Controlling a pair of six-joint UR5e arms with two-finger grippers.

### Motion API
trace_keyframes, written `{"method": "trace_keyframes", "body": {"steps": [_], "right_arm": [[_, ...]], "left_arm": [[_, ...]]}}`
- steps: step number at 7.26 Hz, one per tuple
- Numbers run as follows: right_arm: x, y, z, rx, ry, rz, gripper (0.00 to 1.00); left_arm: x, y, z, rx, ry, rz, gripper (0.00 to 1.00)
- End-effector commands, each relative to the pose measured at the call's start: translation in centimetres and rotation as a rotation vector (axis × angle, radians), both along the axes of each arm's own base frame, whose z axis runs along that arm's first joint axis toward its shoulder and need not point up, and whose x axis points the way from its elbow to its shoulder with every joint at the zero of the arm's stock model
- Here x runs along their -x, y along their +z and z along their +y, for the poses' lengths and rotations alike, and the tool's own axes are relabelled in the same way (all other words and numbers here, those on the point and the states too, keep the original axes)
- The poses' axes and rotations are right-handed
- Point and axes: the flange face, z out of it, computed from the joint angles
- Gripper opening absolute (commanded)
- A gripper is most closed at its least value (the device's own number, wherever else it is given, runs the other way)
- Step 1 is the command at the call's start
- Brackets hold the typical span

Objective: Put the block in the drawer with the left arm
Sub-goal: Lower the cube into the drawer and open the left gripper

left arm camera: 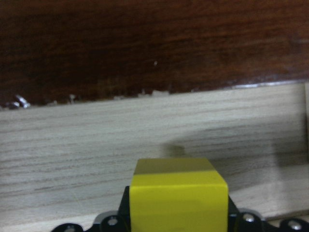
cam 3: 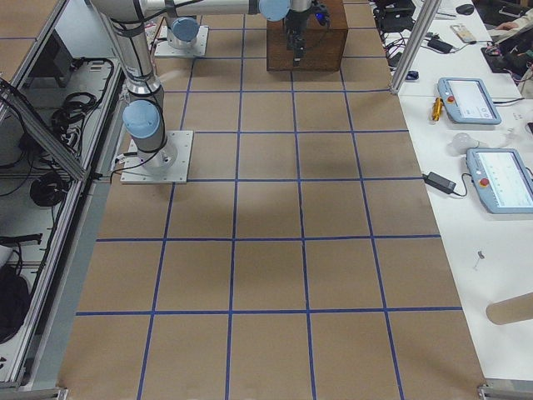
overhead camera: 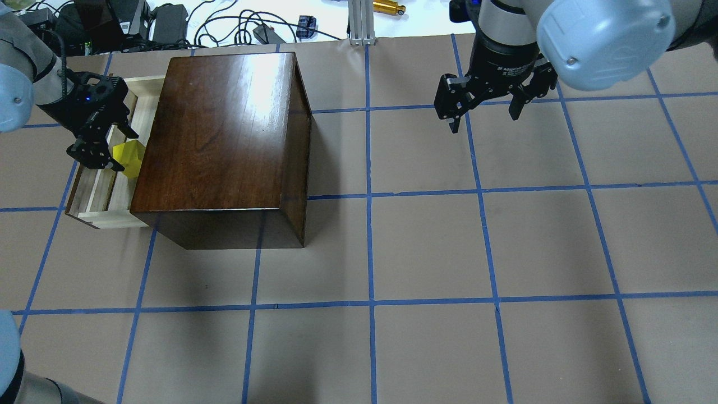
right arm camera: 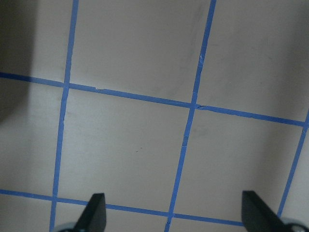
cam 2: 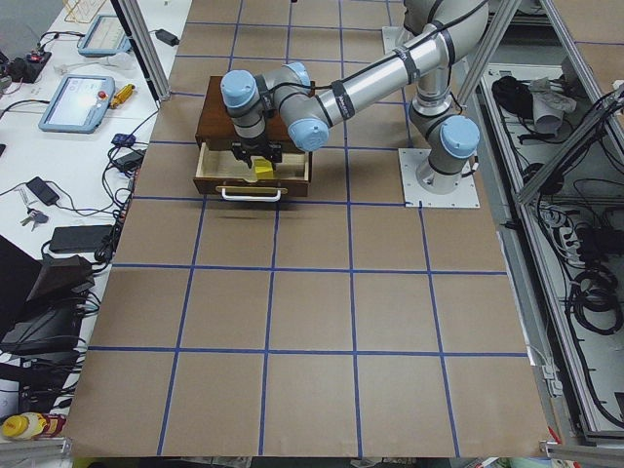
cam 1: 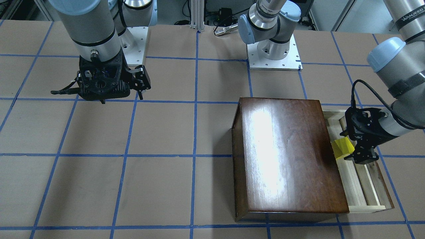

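Note:
The yellow block [overhead camera: 130, 163] sits between the fingers of my left gripper [overhead camera: 119, 150], which is opening. The gripper is letting go of it in the open pale-wood drawer [overhead camera: 84, 196], close to the face of the dark-brown cabinet [overhead camera: 224, 129]. In the left wrist view the block [left arm camera: 178, 198] fills the bottom centre, with the drawer floor [left arm camera: 145, 135] below it and the cabinet face behind. In the front view the block [cam 1: 340, 149] lies in the drawer [cam 1: 368, 207]. My right gripper [overhead camera: 483, 115] is open and empty over bare table, far from the cabinet.
The cabinet stands on the table's left half in the overhead view, its drawer pulled out toward the left edge. Blue tape lines [overhead camera: 367, 196] grid the brown tabletop. Cables and devices [overhead camera: 168, 22] lie beyond the far edge. The left arm's base plate [cam 1: 274, 61] is bolted behind the cabinet.

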Motion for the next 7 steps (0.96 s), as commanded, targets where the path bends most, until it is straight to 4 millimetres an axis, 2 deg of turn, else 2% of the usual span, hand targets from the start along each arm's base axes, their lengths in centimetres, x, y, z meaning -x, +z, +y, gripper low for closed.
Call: {"method": "trace_keyframes", "body": {"steps": [1,2,4,5,6,7], "right_arm": [[0.0,0.0,0.0,0.0,0.0,0.0,1.0],[0.0,0.0,0.0,0.0,0.0,0.0,1.0],[0.0,0.0,0.0,0.0,0.0,0.0,1.0],[0.0,0.0,0.0,0.0,0.0,0.0,1.0],[0.0,0.0,0.0,0.0,0.0,0.0,1.0],[0.0,0.0,0.0,0.0,-0.001,0.0,1.0]], "left_arm": [[0.4,2.2,0.4,0.031,-0.007,-0.019,1.0],[1.0,4.5,1.1,0.052,-0.014,-0.042,1.0],[1.8,10.2,4.1,0.081,0.0,-0.121,1.0],[3.7,12.7,5.4,0.114,0.088,-0.134,1.0],[7.2,14.8,6.4,0.144,0.229,-0.137,1.0],[10.8,16.0,7.7,0.146,0.299,-0.132,1.0]]}}
